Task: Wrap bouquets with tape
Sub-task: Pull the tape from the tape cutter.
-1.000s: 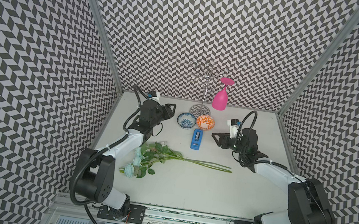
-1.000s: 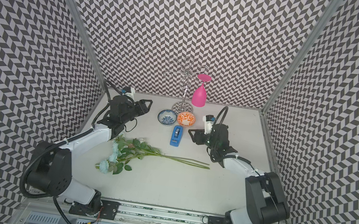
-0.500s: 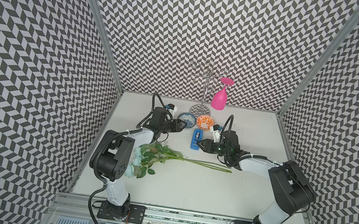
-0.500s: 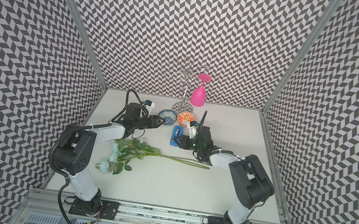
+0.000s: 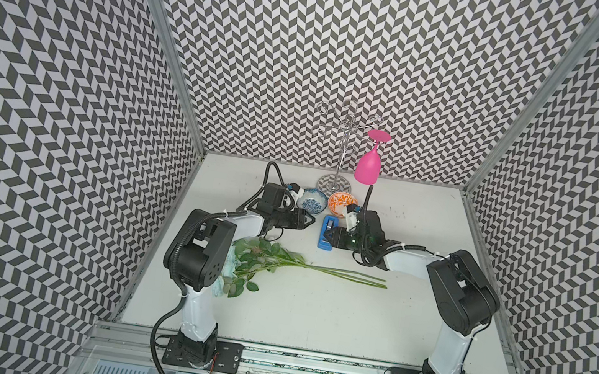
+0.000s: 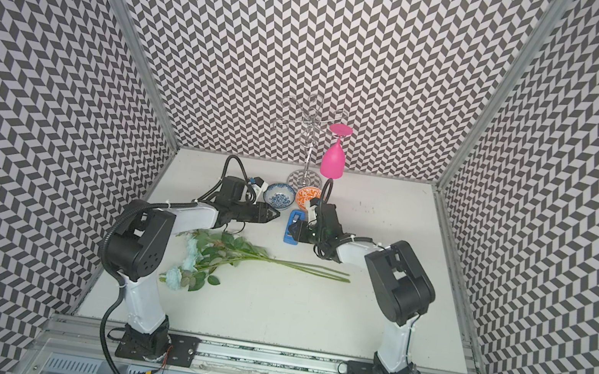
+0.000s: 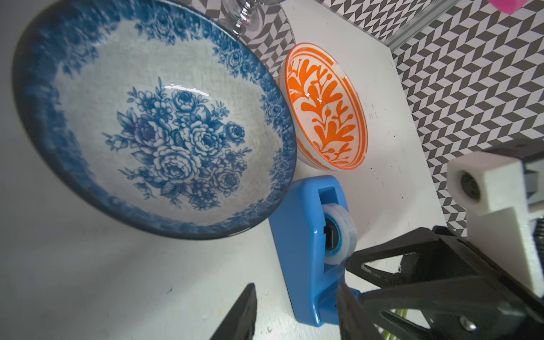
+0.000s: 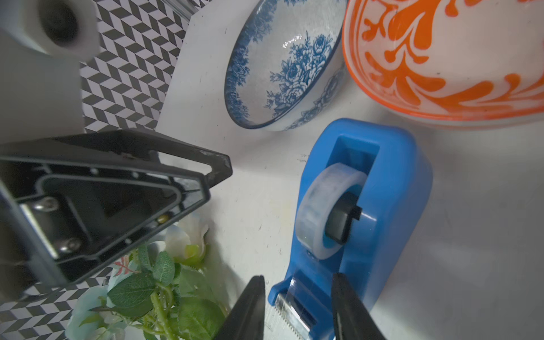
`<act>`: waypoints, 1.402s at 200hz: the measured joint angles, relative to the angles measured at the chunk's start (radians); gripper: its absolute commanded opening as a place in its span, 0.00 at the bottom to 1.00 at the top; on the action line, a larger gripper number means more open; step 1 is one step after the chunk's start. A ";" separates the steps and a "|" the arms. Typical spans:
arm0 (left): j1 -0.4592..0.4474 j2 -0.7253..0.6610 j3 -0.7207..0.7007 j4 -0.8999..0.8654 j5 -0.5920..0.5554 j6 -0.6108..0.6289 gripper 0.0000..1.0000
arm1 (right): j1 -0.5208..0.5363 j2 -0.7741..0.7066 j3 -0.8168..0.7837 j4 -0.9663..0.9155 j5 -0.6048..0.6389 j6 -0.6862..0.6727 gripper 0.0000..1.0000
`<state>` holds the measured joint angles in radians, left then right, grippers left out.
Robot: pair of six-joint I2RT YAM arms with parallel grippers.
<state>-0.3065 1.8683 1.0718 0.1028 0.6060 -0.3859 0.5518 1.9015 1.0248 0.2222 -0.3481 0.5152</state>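
Two grippers face the blue dispenser (image 7: pixel 297 235) from opposite sides. The right gripper (image 8: pixel 298 276) has its jaws parted and set astride the dispenser's cutter end. One of its fingers (image 8: pixel 350 309) overlaps the blue body in the right wrist view, and I cannot tell whether it touches. The second finger stands just beside the serrated blade with a sliver of table (image 5: pixel 310 318) showing between, so nothing is clamped. The tape (image 8: pixel 321 206), a clear roll upright in its cradle, sits just ahead of those fingertips. The left gripper (image 5: pixel 310 219) is released too, jaws apart with nothing between them. In both top views its tips point at the dispenser's long side, just beside it, with a thin strip of table between.

Just beyond the left gripper's tips stands a blue-patterned bowl (image 7: pixel 153 123). An orange-patterned bowl (image 7: pixel 323 112) stands next to it, past the dispenser's rounded end from the right gripper.

The bouquet (image 6: pixel 228 249) lies flat on the table behind both grippers, toward the arm bases, touched by neither. Its leaves and pale blooms lie by the left arm's forearm and elbow, and its long stems run across to end near the right arm's forearm. Past the bowls, well apart from both grippers, a pink glass (image 5: pixel 368 168) hangs upside down from a wire rack (image 5: pixel 332 182).
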 measured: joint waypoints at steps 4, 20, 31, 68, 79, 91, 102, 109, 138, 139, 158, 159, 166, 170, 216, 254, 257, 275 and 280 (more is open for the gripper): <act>0.000 0.000 0.002 -0.002 0.000 0.002 0.47 | 0.001 0.003 0.001 0.001 0.000 -0.001 0.38; -0.001 0.000 0.008 -0.006 -0.001 0.009 0.48 | 0.008 0.007 0.011 -0.011 0.002 -0.002 0.37; -0.001 0.000 0.010 -0.008 -0.001 0.013 0.48 | 0.012 0.014 0.022 -0.014 0.005 -0.003 0.35; -0.001 0.000 0.010 -0.019 -0.002 0.023 0.47 | 0.029 0.029 0.055 -0.047 0.043 -0.019 0.35; -0.001 0.000 0.010 -0.020 -0.002 0.023 0.47 | 0.030 0.033 0.068 -0.062 0.052 -0.023 0.34; -0.001 0.000 0.010 -0.022 -0.002 0.024 0.47 | 0.034 0.036 0.078 -0.076 0.061 -0.026 0.33; -0.001 0.002 0.010 -0.023 -0.002 0.026 0.46 | 0.035 0.038 0.084 -0.087 0.065 -0.026 0.31; -0.001 0.003 0.010 -0.023 -0.002 0.026 0.46 | 0.037 0.039 0.086 -0.089 0.068 -0.026 0.29; -0.001 0.008 0.010 -0.031 -0.002 0.026 0.46 | 0.042 0.039 0.086 -0.096 0.087 -0.026 0.19; -0.001 0.008 0.010 -0.031 -0.002 0.027 0.46 | 0.042 0.039 0.086 -0.096 0.087 -0.026 0.19; -0.001 0.014 0.017 -0.039 -0.002 0.027 0.46 | 0.043 0.039 0.086 -0.099 0.096 -0.026 0.13; -0.001 0.014 0.018 -0.039 -0.002 0.027 0.46 | 0.043 0.039 0.086 -0.100 0.096 -0.026 0.13; -0.001 0.016 0.022 -0.042 -0.002 0.027 0.46 | 0.044 0.038 0.086 -0.100 0.101 -0.024 0.11; -0.001 0.017 0.024 -0.043 -0.002 0.027 0.46 | 0.045 0.038 0.085 -0.100 0.103 -0.024 0.10; -0.001 0.017 0.027 -0.056 -0.002 0.028 0.47 | 0.050 0.019 0.072 -0.098 0.117 -0.025 0.01; -0.001 0.017 0.027 -0.063 -0.003 0.030 0.48 | 0.053 -0.007 0.062 -0.106 0.115 -0.025 0.00; -0.001 0.017 0.027 -0.064 -0.003 0.030 0.48 | 0.053 -0.009 0.061 -0.106 0.116 -0.025 0.00; 0.000 0.016 0.027 -0.068 -0.005 0.030 0.48 | 0.052 -0.032 0.059 -0.106 0.113 -0.025 0.00; 0.000 0.014 0.027 -0.069 -0.007 0.029 0.48 | 0.052 -0.040 0.058 -0.105 0.112 -0.025 0.00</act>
<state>-0.3069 1.8828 1.0985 0.0341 0.5987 -0.3565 0.6037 1.8614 1.0832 0.1169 -0.2359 0.4904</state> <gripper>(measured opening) 0.475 0.048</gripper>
